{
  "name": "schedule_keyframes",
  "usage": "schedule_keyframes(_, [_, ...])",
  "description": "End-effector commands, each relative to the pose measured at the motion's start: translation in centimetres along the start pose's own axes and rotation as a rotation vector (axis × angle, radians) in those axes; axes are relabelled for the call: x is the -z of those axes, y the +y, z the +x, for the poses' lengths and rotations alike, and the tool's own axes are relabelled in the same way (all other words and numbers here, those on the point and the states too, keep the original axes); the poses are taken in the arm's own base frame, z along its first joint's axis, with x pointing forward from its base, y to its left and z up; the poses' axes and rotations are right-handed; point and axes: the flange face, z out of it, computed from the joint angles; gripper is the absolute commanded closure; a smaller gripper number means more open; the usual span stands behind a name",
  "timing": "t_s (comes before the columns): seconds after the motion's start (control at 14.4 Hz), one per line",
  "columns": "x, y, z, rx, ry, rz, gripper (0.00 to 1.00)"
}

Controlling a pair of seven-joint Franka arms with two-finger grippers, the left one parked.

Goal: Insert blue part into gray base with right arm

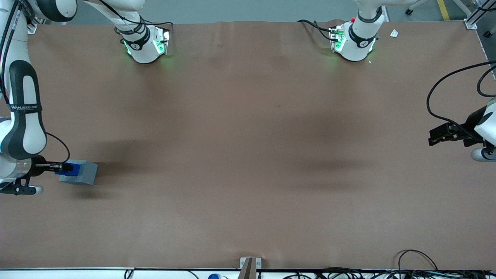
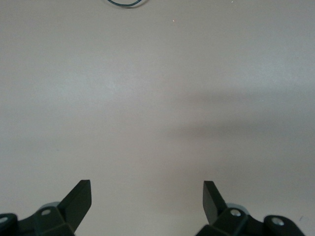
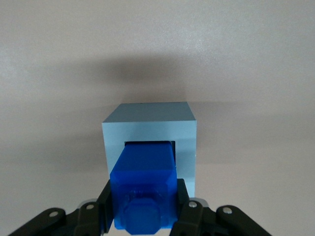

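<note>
The gray base (image 1: 83, 173) sits on the brown table toward the working arm's end. In the right wrist view the gray base (image 3: 150, 123) shows its square socket, and the blue part (image 3: 144, 184) reaches into that socket. My right gripper (image 1: 64, 167) is directly above the base and shut on the blue part (image 1: 73, 168); its black fingers (image 3: 104, 202) press both sides of the part in the right wrist view. The part's stub end faces the wrist camera. How deep the part sits in the socket is hidden.
The brown table (image 1: 248, 155) spreads wide around the base. Two white arm bases (image 1: 145, 42) stand at the table's edge farthest from the front camera. Cables (image 1: 418, 263) lie along the near edge.
</note>
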Motion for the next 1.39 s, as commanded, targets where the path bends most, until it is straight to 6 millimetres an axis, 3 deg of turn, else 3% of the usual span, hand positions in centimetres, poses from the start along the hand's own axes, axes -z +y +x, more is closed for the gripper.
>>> schedule_keyframes(0.0, [-0.1, -0.1, -0.4, 0.020, -0.004, -0.019, 0.83])
schedule_keyframes(0.07, [0.0, -0.2, -0.4, 0.026, -0.006, -0.032, 0.71])
schedule_keyframes(0.14, [0.2, -0.4, -0.3, 0.037, -0.006, -0.053, 0.24])
schedule_keyframes(0.21, [0.4, -0.3, -0.3, 0.037, -0.004, -0.056, 0.00])
schedule_keyframes(0.35, [1.2, -0.5, -0.3, 0.039, 0.002, -0.057, 0.00])
schedule_keyframes(0.56, [5.4, -1.9, -1.1, 0.038, 0.043, -0.052, 0.00])
schedule_keyframes(0.97, [17.1, -10.1, -5.5, -0.018, 0.075, -0.044, 0.00])
schedule_keyframes(1.32, [24.5, -12.8, -9.9, 0.008, 0.161, 0.035, 0.00])
